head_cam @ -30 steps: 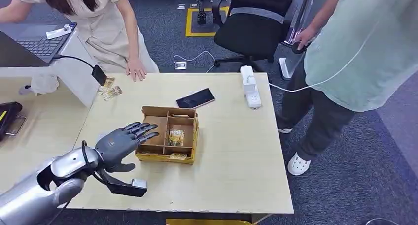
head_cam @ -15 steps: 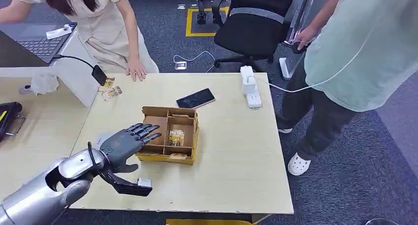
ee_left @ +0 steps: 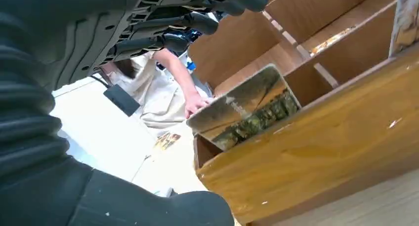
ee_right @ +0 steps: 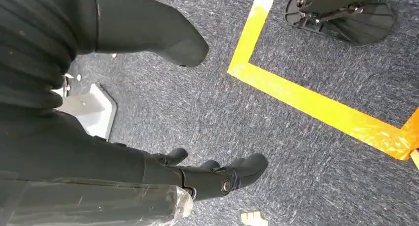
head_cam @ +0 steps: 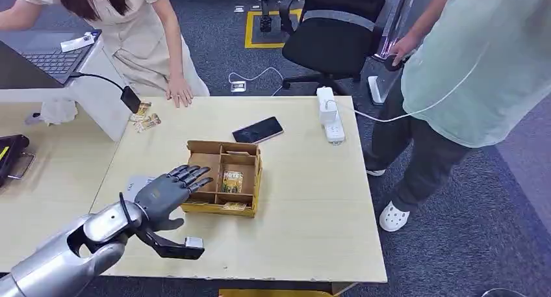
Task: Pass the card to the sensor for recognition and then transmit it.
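Observation:
A card (head_cam: 232, 181) stands in the middle compartment of the brown cardboard box (head_cam: 248, 160) at the table's centre. My left hand (head_cam: 166, 193) hovers at the box's left side, fingers spread over the left compartment, holding nothing. In the left wrist view the fingers (ee_left: 188, 18) reach over the box wall (ee_left: 321, 152), and a card (ee_left: 247, 107) leans in a near compartment between fingers and thumb (ee_left: 148, 206), untouched. The black sensor (head_cam: 130, 99) hangs on a cable at the table's far left corner. My right hand (ee_right: 217, 179) hangs over the carpet, holding nothing.
Loose cards (head_cam: 146, 121) lie under the sensor. A phone (head_cam: 258, 129) and a white power strip (head_cam: 329, 114) sit behind the box. One person rests a hand (head_cam: 179, 90) on the table's far edge; another person (head_cam: 468, 82) stands at the right. A laptop (head_cam: 45, 56) sits far left.
My left arm has slid a little to the right and nearer, the hand staying spread at the box's left side. A pale sheet on the table beside the wrist has come into sight.

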